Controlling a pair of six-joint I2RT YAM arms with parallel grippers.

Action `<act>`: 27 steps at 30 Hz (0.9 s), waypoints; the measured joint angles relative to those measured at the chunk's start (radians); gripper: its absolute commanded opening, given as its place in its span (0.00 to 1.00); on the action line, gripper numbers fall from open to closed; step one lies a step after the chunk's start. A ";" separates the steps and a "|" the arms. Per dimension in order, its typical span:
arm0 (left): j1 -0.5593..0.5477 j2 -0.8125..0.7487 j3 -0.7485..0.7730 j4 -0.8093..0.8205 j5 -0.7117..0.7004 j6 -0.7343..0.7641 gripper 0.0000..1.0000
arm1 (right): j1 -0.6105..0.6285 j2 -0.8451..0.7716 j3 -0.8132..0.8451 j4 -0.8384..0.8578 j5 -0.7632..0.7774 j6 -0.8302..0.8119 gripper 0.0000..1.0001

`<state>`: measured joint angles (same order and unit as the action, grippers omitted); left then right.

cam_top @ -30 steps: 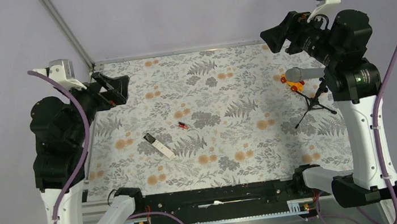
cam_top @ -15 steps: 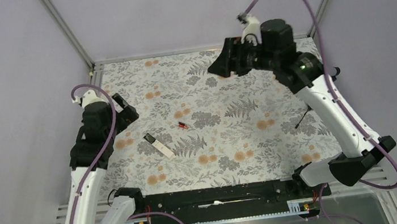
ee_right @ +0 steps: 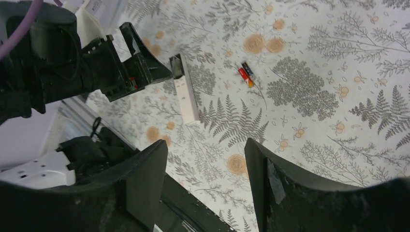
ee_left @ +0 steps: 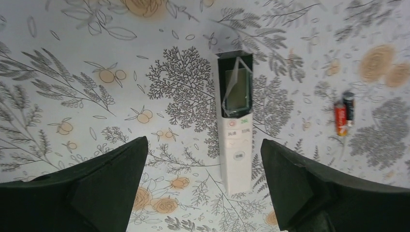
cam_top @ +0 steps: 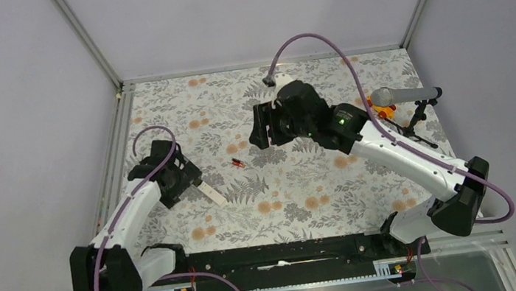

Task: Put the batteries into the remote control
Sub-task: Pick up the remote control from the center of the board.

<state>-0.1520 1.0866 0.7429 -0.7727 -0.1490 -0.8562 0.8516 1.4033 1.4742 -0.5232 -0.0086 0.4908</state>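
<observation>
Left claw (ee_left: pixel 203 159) gapes empty above the remote control (ee_left: pixel 235 140) lying on the bench (ee_left: pixel 72 48). Right claw (ee_right: pixel 205 145), parted and empty, eyes the batteries (ee_right: pixel 246 74) nearby. Best to straddle the remote control squarely before pinching.

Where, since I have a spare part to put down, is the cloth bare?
Bare: the near strip along the front rail, between the remote control and the right arm; also the far-left corner beyond the left pincer. Crowded: the middle, where remote, batteries and right pincer cluster, and the far-right corner with microphone and orange piece.
</observation>
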 measured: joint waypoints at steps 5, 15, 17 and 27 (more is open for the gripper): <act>-0.002 0.118 -0.053 0.097 0.045 -0.043 0.97 | 0.060 0.031 -0.074 0.014 0.092 -0.005 0.68; -0.013 0.243 -0.065 0.249 0.066 -0.098 0.68 | 0.064 0.030 -0.295 0.047 0.187 -0.021 0.73; -0.015 0.266 -0.065 0.256 0.063 -0.107 0.63 | 0.064 0.030 -0.304 0.051 0.191 -0.023 0.73; -0.035 0.321 -0.029 0.257 0.046 -0.129 0.10 | 0.064 0.032 -0.339 0.071 0.185 -0.022 0.82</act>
<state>-0.1875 1.4078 0.7139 -0.5156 -0.1028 -0.9852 0.9154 1.4357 1.1355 -0.4526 0.1761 0.4686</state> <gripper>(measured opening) 0.313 0.755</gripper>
